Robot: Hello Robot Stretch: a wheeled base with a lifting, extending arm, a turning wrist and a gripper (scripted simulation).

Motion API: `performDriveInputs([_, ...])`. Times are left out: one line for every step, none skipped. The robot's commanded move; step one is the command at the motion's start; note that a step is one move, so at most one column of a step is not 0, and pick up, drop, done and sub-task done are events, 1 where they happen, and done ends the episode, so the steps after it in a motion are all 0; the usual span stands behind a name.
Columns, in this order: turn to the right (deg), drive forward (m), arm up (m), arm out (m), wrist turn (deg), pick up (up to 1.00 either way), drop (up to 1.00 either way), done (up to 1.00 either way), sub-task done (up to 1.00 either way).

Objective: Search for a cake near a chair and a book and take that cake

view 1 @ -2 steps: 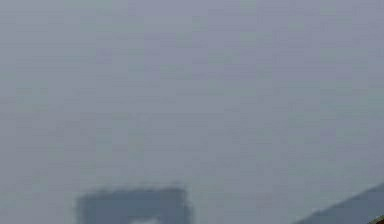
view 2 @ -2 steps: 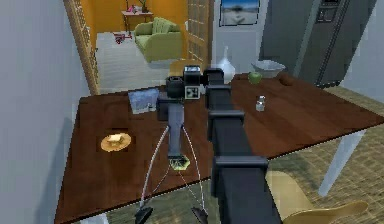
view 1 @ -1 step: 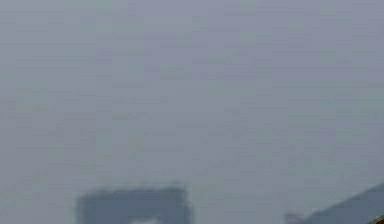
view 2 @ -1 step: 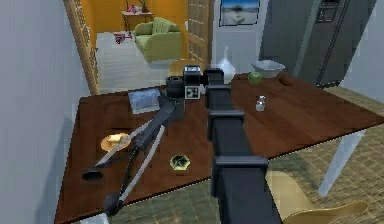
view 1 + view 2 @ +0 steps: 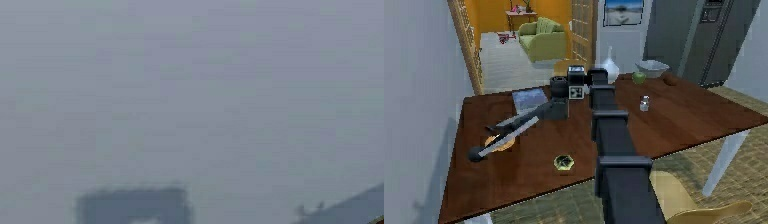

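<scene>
Where the claw (image 5: pixel 481 153) reaches, an orange blob (image 5: pixel 506 143) lies.

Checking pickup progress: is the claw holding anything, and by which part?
Cannot be told: at the claw, an orange thing lies on the table.

The arm (image 5: pixel 619 165) is a dark grey square bar of boxy telescoping segments, stepped where one meets the next, seen against the brown table (image 5: pixel 704 118). Toward the table's middle, its far end carries two small white squares (image 5: pixel 576 72) with black marks. The gripper (image 5: pixel 484 145) has a dark body and two thin grey fingers (image 5: pixel 514 128).
</scene>
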Motion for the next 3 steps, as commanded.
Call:
performDriveInputs([0.0, 0.0, 0.0, 0.0, 45.0, 0.0, 0.0, 0.0, 0.0])
performDriveInputs([0.0, 0.0, 0.0, 0.0, 39.0, 0.0, 0.0, 0.0, 0.0])
performDriveInputs([0.0, 0.0, -0.3, 0.0, 0.0, 0.0, 0.0, 0.0, 0.0])
